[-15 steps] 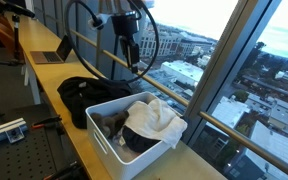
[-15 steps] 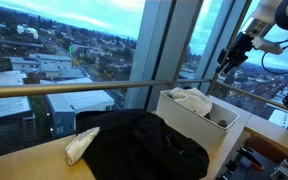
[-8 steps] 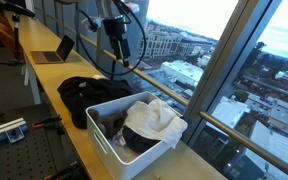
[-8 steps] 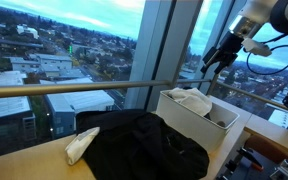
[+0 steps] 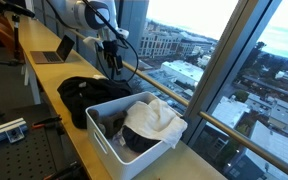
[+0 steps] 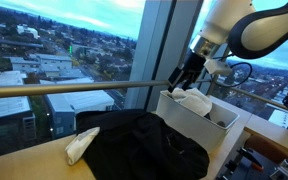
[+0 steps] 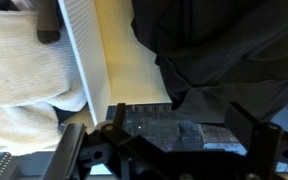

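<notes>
While the gripper [image 5: 112, 60] is hovering wide open and empty above the gap between the black garment [image 5: 79, 92] and the white bin [image 5: 102, 140], a straight descent would be risking a finger striking the bin's rim; the cream cloth [image 5: 152, 118] is covering much of the bin's contents

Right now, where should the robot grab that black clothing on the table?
Probably a raised fold of the black garment, near the white bin, from straight above. It lies crumpled and low, so only folds suit the open gripper.
</notes>
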`<state>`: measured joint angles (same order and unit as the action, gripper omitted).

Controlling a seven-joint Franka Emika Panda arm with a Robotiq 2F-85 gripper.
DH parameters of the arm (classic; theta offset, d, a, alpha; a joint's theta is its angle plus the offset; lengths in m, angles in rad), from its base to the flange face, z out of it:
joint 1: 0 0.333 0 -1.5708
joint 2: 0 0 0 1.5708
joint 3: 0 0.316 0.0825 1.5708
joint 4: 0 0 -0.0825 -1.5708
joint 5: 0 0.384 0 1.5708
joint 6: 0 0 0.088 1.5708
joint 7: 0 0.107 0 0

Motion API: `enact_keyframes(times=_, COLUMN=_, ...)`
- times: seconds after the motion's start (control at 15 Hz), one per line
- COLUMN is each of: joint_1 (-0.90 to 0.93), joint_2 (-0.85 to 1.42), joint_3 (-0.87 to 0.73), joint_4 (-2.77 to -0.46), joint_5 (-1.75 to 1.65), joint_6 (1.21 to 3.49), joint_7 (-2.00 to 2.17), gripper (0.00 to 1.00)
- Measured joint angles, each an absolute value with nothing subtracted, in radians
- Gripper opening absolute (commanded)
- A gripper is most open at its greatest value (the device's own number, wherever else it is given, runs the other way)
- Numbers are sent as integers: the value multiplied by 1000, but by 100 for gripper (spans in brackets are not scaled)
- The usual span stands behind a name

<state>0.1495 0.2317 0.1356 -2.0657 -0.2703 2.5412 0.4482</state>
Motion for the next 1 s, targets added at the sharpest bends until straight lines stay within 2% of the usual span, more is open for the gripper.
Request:
enact_keyframes(times=0.6, joint_1=347, joint_2=530, joint_3=131, joint_4=-1706, joint_5=-289, joint_6=2501, joint_7=385, gripper=100)
enact_keyframes(times=1.0, joint_1=412, joint_2=761, joint_3=130, joint_4=-1442, joint_5=-277, joint_6=2450, joint_7=289, gripper=100)
